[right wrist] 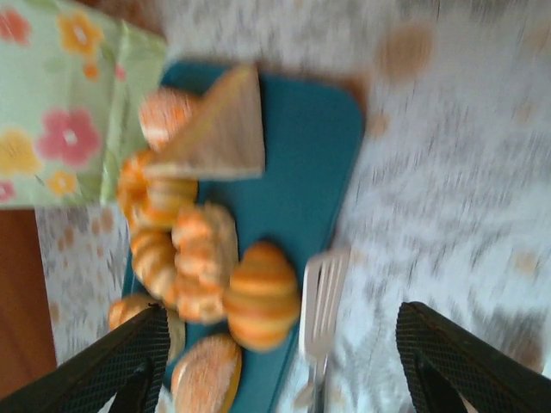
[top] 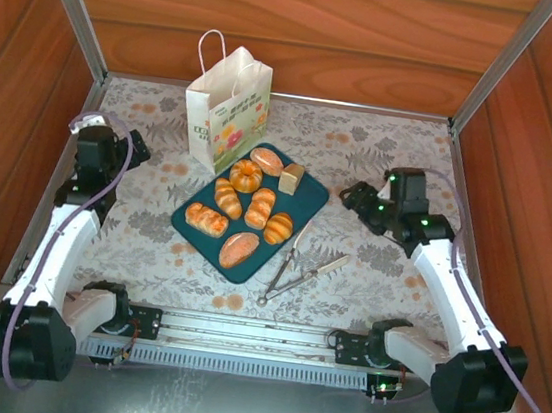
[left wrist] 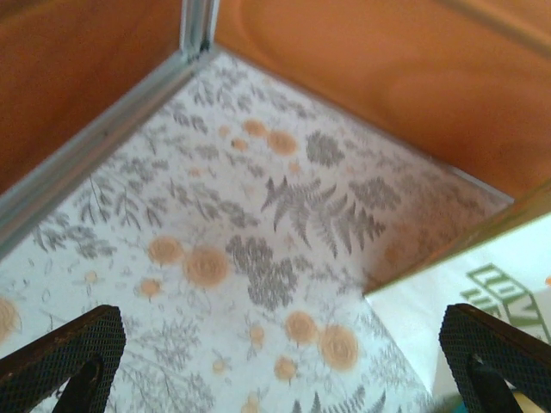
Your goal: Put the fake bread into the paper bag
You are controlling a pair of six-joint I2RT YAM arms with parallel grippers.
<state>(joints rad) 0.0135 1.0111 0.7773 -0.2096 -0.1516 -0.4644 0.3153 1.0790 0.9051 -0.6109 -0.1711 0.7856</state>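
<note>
Several pieces of fake bread lie on a dark teal tray (top: 305,202): a pumpkin-shaped bun (top: 246,175), ridged rolls (top: 261,208), an oval loaf (top: 238,249) and a tan slice (top: 292,176). The white paper bag (top: 227,110) stands upright just behind the tray's far corner. My right gripper (top: 350,195) hovers open right of the tray. In the right wrist view a ridged roll (right wrist: 263,292) and the tan slice (right wrist: 219,133) lie ahead of the right gripper (right wrist: 284,366), nothing held. My left gripper (top: 92,127) is open at the far left; the left gripper (left wrist: 280,366) faces bare cloth, the bag (left wrist: 482,292) at its right.
Metal tongs (top: 299,265) lie on the flowered cloth right of the tray, their slotted tip (right wrist: 323,297) beside the tray edge (right wrist: 327,172). Wooden walls and aluminium posts (top: 78,11) close in the table on three sides.
</note>
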